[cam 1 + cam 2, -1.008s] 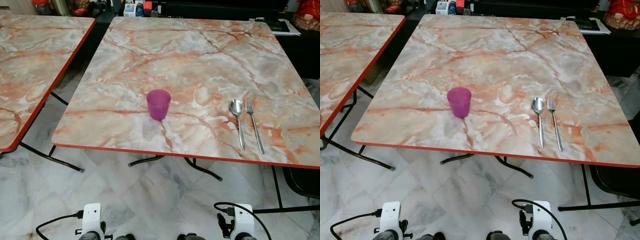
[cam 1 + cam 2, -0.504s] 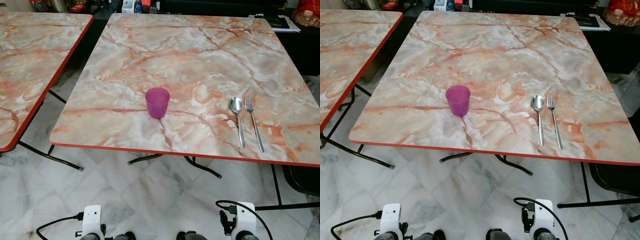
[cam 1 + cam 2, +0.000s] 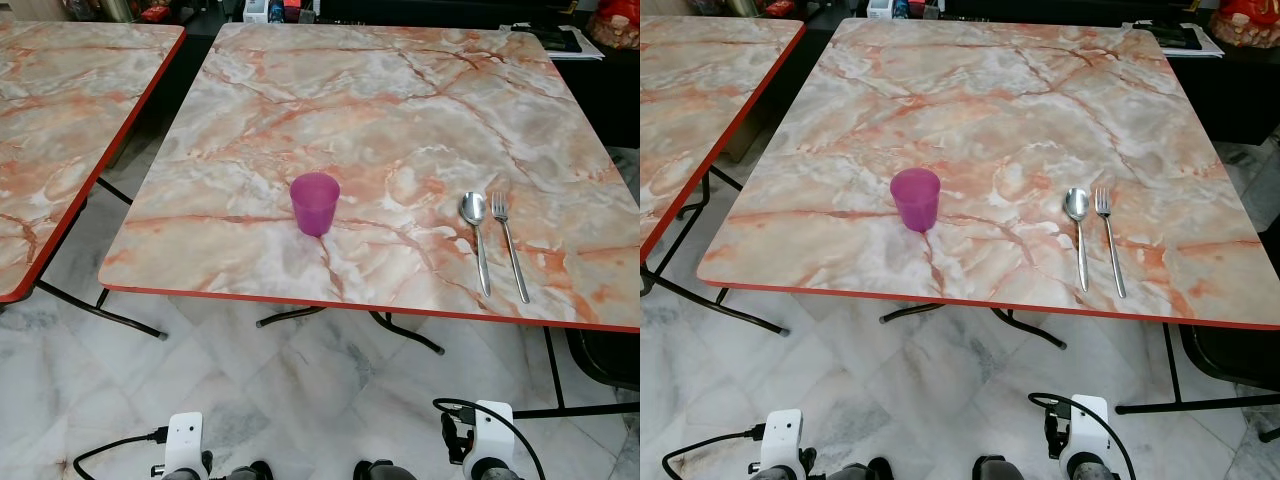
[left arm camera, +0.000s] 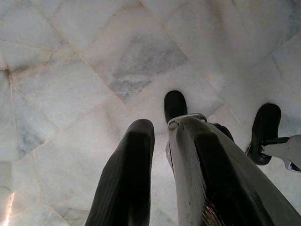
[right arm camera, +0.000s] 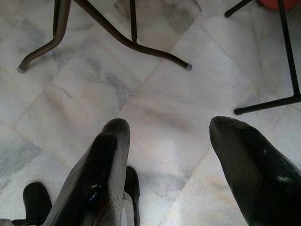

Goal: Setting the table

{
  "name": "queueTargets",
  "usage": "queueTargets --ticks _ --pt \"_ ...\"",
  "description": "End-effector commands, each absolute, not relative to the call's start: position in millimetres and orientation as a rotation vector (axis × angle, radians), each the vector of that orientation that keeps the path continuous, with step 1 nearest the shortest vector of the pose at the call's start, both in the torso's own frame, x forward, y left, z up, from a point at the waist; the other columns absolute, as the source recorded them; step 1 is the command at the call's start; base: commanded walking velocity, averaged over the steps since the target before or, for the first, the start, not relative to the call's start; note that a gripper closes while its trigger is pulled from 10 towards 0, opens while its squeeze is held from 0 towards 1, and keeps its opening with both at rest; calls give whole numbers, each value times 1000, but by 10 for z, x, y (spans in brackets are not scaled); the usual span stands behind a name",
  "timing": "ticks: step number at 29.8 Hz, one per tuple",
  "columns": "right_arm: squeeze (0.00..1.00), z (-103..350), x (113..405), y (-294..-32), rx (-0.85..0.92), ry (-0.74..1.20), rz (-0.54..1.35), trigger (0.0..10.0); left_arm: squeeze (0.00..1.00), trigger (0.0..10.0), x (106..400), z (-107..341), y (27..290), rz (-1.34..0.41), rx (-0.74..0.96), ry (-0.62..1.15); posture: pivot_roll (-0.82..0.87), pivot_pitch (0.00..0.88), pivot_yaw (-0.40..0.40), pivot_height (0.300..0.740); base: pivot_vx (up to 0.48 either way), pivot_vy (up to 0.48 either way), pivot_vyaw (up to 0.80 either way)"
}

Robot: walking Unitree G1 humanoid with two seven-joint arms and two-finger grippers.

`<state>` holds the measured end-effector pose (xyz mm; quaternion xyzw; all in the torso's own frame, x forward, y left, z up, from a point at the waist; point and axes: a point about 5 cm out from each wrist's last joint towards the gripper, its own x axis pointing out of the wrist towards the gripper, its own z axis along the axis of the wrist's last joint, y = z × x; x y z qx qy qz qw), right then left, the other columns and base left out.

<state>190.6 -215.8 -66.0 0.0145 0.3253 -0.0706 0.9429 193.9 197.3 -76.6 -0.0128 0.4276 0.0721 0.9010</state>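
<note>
Standing back from the marble desk (image 3: 400,120), both arms hanging idle over the floor (image 4: 70,70).

Purple cup (image 3: 315,204) upright just left of centre frame, near the front edge. Spoon (image 3: 474,235) and fork (image 3: 508,248) lying parallel at lower right, just beside each other, handles toward the edge: likely laid as one place setting, cup within a diner's reach.

Left claw (image 4: 157,141) nearly closed, holding nothing; right claw (image 5: 169,136) spread wide, empty. Second desk (image 3: 60,120) at frame left, a narrow gap between.

one cup (image 3: 315,203), one spoon (image 3: 475,229), one fork (image 3: 509,250), two tables (image 3: 400,110)
</note>
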Motion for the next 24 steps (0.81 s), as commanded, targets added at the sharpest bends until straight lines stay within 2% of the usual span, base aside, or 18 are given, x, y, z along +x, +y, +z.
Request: queueTargets --ticks 1,5,7,8,17,24 --pt "0 -700 1826 -2166 40 682 -162 10000 0 10000 1851 -817 1964 142 -15 928 -106 199 -1 740 0 0 0" --pt "0 -687 1829 -2163 45 656 -171 10000 0 10000 1850 -815 1980 143 -13 928 -105 197 1 740 0 0 0" --pt "0 -269 2267 -2279 -15 364 -135 10000 0 10000 1848 -815 1990 144 -12 929 -106 193 4 740 0 0 0" --pt "0 -133 2380 -2286 -22 287 -121 10000 0 10000 1846 -815 1994 143 -10 931 -106 193 4 740 0 0 0" --pt "0 -125 2431 -2280 -2 295 -121 10000 0 10000 1828 -820 2024 148 -11 937 -99 190 3 740 0 0 0" --pt "0 -152 2345 -2306 5 303 -127 10000 0 10000 1824 -821 2028 145 -8 939 -104 191 5 740 0 0 0"
